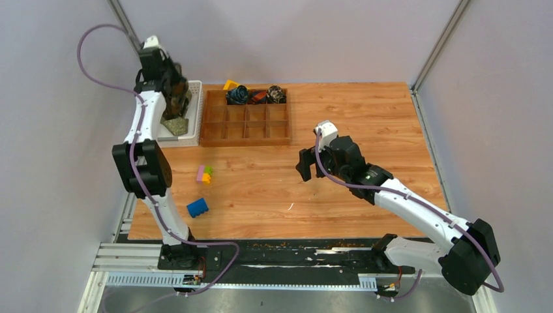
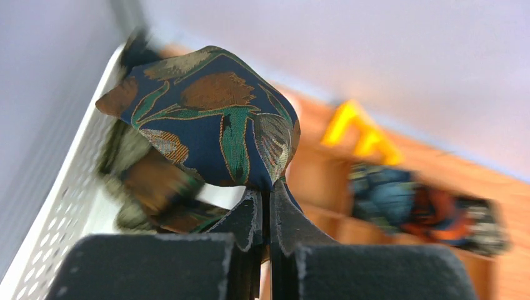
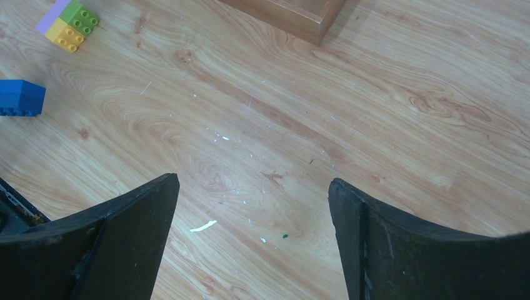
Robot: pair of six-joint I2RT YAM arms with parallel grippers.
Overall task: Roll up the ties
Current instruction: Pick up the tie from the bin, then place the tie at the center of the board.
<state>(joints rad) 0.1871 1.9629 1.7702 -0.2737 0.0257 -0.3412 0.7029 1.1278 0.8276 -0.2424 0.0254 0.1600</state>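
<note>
My left gripper (image 2: pixel 269 187) is shut on a navy tie (image 2: pixel 212 119) with green and brown flowers and holds it up over the white basket (image 2: pixel 56 212). In the top view the left gripper (image 1: pixel 175 98) hangs above that basket (image 1: pixel 194 107), and an olive tie (image 1: pixel 176 125) lies in it. More tie fabric (image 2: pixel 150 187) hangs blurred below. Three rolled ties (image 1: pixel 257 95) sit in the back row of the wooden divided tray (image 1: pixel 246 124); they also show in the left wrist view (image 2: pixel 425 206). My right gripper (image 1: pixel 305 164) is open and empty over bare table (image 3: pixel 250 181).
A yellow block (image 1: pixel 230 85) lies behind the tray. A purple, green and yellow block cluster (image 1: pixel 205 173) and a blue block (image 1: pixel 197 207) lie on the left of the wooden table; both show in the right wrist view (image 3: pixel 67 24) (image 3: pixel 22 99). The tray's corner (image 3: pixel 294 15) is ahead of the right gripper.
</note>
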